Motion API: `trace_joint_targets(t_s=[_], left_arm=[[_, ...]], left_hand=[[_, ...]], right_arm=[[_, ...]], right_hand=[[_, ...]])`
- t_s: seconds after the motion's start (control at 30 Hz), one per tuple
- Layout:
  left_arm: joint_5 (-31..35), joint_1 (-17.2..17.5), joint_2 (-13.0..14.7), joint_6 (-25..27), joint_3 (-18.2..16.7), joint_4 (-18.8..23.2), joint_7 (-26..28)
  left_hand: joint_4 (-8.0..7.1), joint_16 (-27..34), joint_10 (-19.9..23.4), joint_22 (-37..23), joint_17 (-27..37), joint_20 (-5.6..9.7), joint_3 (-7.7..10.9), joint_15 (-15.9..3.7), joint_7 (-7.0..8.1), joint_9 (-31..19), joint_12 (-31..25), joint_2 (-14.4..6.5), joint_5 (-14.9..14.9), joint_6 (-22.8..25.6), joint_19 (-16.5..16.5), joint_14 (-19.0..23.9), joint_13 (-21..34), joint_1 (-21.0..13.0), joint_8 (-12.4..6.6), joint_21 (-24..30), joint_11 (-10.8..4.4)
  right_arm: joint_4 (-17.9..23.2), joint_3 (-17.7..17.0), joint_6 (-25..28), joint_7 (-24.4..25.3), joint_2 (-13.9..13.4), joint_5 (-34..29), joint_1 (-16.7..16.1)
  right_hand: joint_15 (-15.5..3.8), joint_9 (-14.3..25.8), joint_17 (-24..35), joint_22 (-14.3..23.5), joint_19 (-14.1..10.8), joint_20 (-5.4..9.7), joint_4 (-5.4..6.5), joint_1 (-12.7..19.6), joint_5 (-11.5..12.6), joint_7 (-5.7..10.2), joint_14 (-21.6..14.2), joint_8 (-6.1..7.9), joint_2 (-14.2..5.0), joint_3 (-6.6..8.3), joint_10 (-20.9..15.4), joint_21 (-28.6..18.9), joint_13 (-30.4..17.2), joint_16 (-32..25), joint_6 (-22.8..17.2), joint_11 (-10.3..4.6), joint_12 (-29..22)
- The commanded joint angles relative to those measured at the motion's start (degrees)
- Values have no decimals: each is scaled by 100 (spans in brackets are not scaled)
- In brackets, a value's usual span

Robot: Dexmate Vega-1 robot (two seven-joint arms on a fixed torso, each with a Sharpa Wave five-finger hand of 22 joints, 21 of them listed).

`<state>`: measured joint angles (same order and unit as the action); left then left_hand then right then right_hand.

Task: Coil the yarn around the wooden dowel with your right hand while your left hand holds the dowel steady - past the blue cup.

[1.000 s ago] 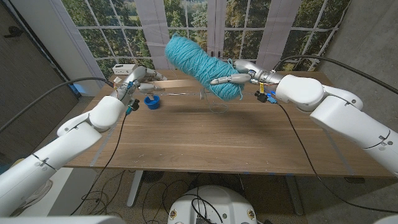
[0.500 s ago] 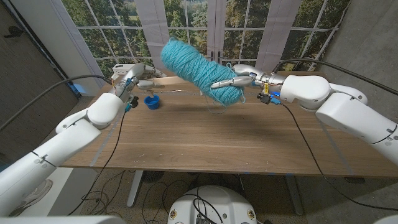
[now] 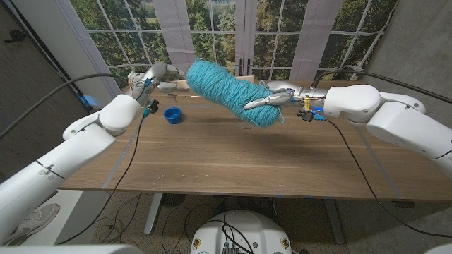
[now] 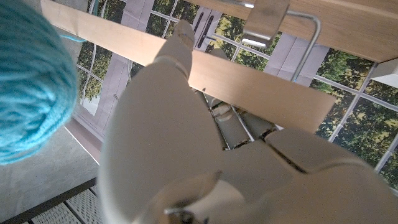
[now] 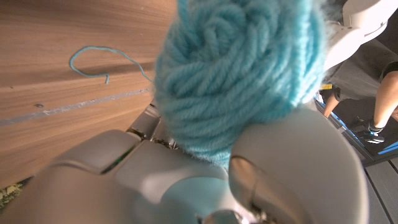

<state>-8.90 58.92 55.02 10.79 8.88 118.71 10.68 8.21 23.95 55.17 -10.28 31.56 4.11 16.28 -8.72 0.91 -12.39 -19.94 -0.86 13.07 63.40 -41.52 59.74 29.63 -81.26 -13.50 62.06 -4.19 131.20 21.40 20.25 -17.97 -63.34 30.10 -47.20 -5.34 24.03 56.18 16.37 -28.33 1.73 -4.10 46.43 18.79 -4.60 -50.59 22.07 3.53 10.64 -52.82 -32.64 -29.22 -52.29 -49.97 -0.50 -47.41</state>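
From the head view I see my right robot hand (image 3: 267, 101) holding the big skein of teal yarn (image 3: 224, 88) up in the air over the far half of the bench (image 3: 233, 159), its fingers wrapped along the skein's near end. The right wrist view confirms that grip: the yarn (image 5: 239, 65) bulges out between the fingers of the robot hand (image 5: 186, 180), and a loose teal strand (image 5: 102, 62) lies curled on the wood beyond it.

My left robot hand (image 3: 157, 75) is raised near the far left corner of the bench, above and beyond the blue cup (image 3: 172, 114), which stands on the bench towards its far left edge. In the left wrist view the fingers of the left robot hand (image 4: 186, 143) close around a pale wooden dowel (image 4: 261, 93), a flat-looking light strip that runs across in front of the windows, with the yarn (image 4: 31, 87) just beside one end of it. In the head view I cannot make out the dowel itself behind the skein.
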Motion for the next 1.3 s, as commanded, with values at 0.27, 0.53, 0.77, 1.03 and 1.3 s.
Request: trace_joint_targets(t_s=[0.27,0.53,0.77,1.03,1.3], left_arm=[[-84,-625,-11,446,334,195,-154],[-151,-746,-50,466,432,184,-191],[-142,-805,-42,539,490,251,-177],[-127,-704,-42,529,397,336,-14],[-261,-469,-235,190,182,270,228]], left_hand=[[-21,-15,54,-10,36,655,46,-326,-320,-20,20,-463,-7,371,12,191,51,-445,14,69,2],[-21,-26,67,-8,48,661,50,-323,-311,-22,39,-461,-12,383,22,200,57,-446,17,85,11],[-23,-37,80,-8,57,658,52,-342,-310,-24,53,-461,-17,376,28,209,67,-444,27,101,10],[-24,-47,88,-6,69,659,57,-325,-302,-27,74,-461,-20,369,39,222,74,-445,36,116,1],[-21,-67,86,-6,80,658,63,-330,-310,-29,88,-463,-23,380,46,201,90,-450,38,130,5]], right_arm=[[335,314,1062,69,-473,-178,304],[840,516,1864,752,-506,-742,330],[1065,821,2397,967,-421,-1202,482],[1023,1417,3006,683,-179,-1665,992],[737,2370,3751,87,199,-2185,1830]], right_hand=[[-567,-72,81,15,109,13,90,1522,-23,437,202,-124,-1227,115,-57,-60,-725,43,-718,55,16],[-568,-120,80,11,123,20,65,1565,-12,428,178,-177,-1199,99,-72,-85,-728,63,-775,55,13],[-582,-159,103,8,128,36,68,1574,-6,438,160,-229,-1194,77,-106,-110,-725,68,-809,30,5],[-586,-195,128,4,134,47,77,1577,-2,426,137,-283,-1194,54,-116,-136,-745,70,-833,40,-9],[-587,-219,159,0,146,53,79,1594,5,425,137,-327,-1200,36,-107,-162,-779,79,-869,40,-22]])
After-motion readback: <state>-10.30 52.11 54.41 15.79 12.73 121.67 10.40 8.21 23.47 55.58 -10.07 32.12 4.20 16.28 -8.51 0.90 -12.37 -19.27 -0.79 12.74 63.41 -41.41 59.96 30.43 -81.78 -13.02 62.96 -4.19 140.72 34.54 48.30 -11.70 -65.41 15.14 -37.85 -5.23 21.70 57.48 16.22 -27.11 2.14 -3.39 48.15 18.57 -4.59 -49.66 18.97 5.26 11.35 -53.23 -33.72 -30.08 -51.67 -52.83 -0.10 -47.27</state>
